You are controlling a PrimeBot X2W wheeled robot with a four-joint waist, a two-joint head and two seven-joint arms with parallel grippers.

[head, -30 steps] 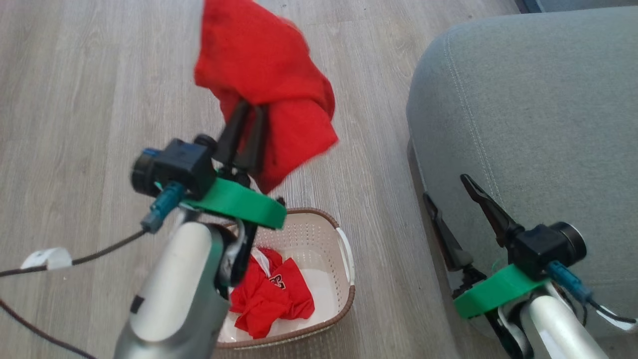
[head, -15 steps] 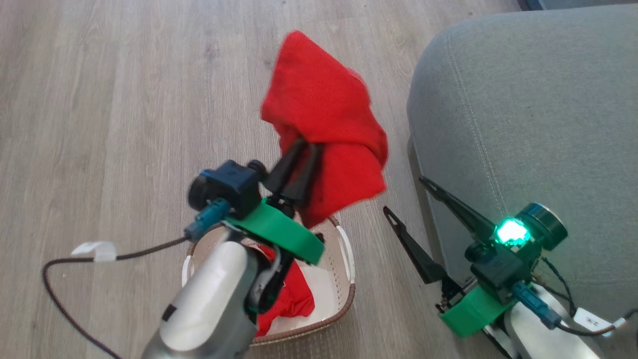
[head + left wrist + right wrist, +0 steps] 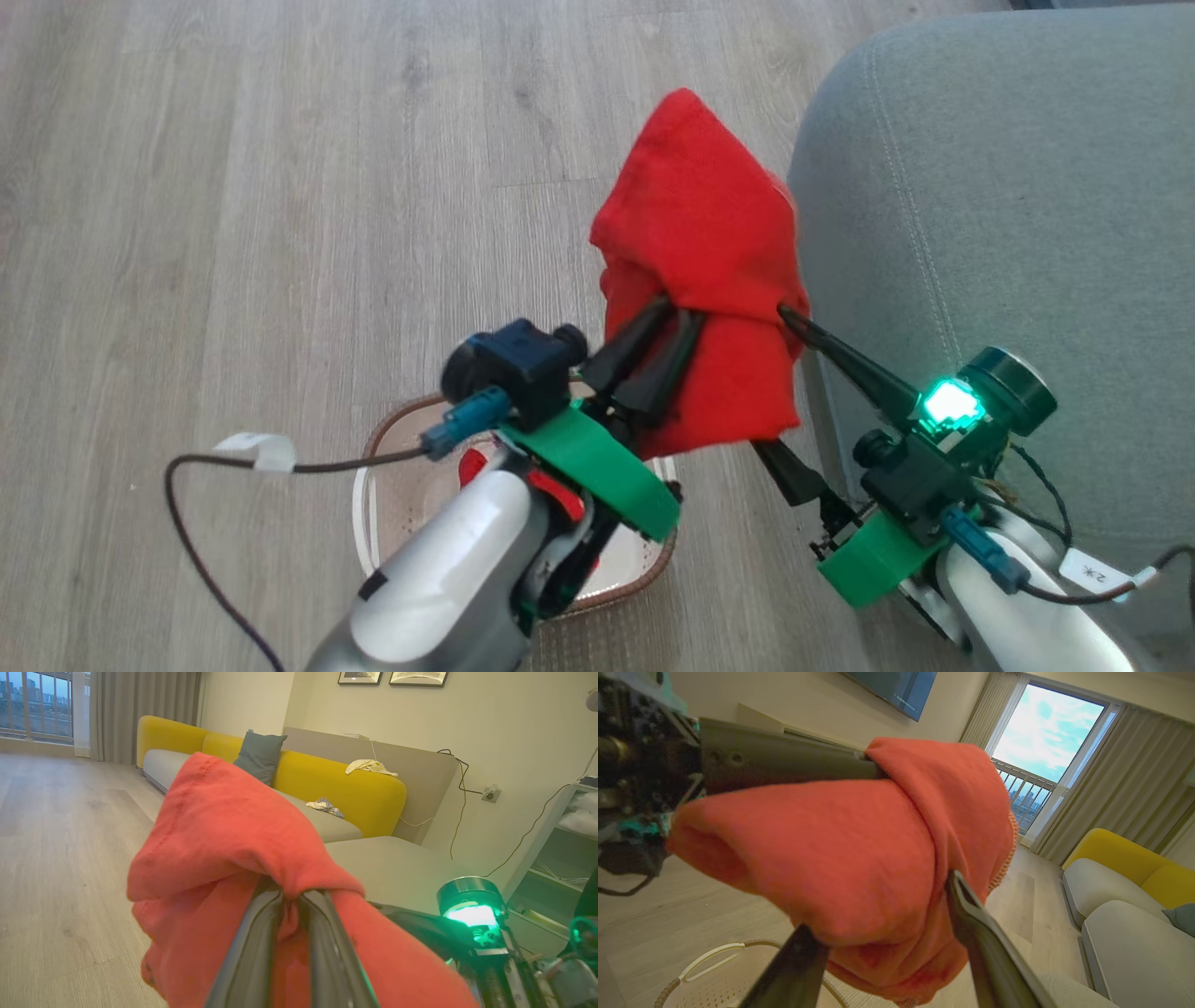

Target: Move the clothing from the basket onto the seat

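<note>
The clothing under inspection: one bright red soft fabric garment (image 3: 700,233) hangs bunched in the air, pinched between the closed fingers of the left gripper (image 3: 681,313) and clear of the floor. In the head view its right edge overlaps the rounded corner of the large grey-green upholstered seat cushion (image 3: 1008,233); whether cloth and cushion touch cannot be told. The right gripper (image 3: 767,376) stands wide open, its two dark fingers straddling the lower part of the garment with the upper fingertip against the cloth; it grips nothing. The oval cream plastic basket (image 3: 366,476), with a brown woven-look rim, sits on the pale wood-plank floor (image 3: 233,233) near the seat cushion and is largely covered by the left forearm. A patch of red fabric (image 3: 471,464) shows inside the basket beside that forearm. A green light (image 3: 948,404) glows on the right wrist.
</note>
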